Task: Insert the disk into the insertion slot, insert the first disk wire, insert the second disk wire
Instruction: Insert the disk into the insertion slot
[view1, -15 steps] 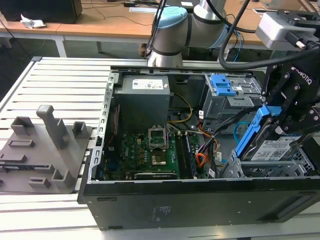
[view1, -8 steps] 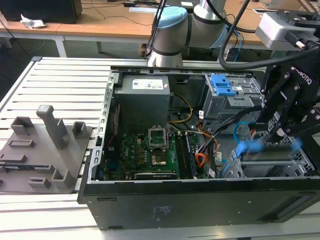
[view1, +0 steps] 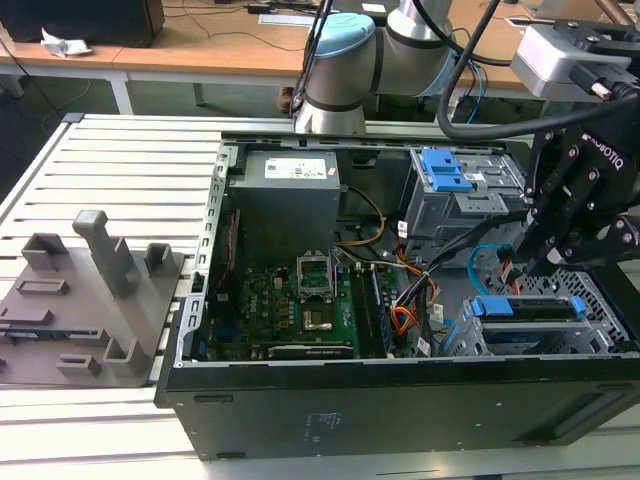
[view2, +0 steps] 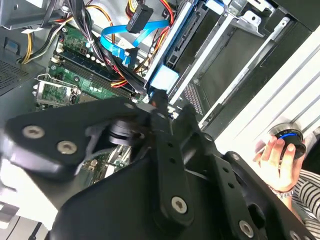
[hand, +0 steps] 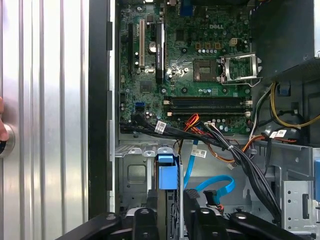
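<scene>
disk (view1: 528, 309) stands on edge in the slot (view1: 470, 335) of the silver cage, at the exterior view's right end of the open case, its blue carrier top proud of the cage rim. gripper (hand: 169, 205) hangs over it; in the first wrist view the fingers (hand: 146, 220) sit part open above the disk, so i judge them clear of it. handling, as a judgement: the disk is rigid, dense for its size and smooth on its metal faces, so it could slip under a light pinch. it is shock-sensitive, and the plastic carrier will flex. best hold is across the flat faces near the trailing end, clear of the connector edge. light-blue wire (hand: 215, 185) loops loose just beside the cage. it looks thin, flat and springy, so i would take it by its dark connector (view2: 138, 19), not the ribbon. labels: a white sticker on the power supply (view1: 298, 170), white tags on the black cable bundle (hand: 160, 126), print on the board (hand: 200, 60); none transcribed. a person's hand (view2: 280, 155) rests on a round knob outside the case.
</scene>
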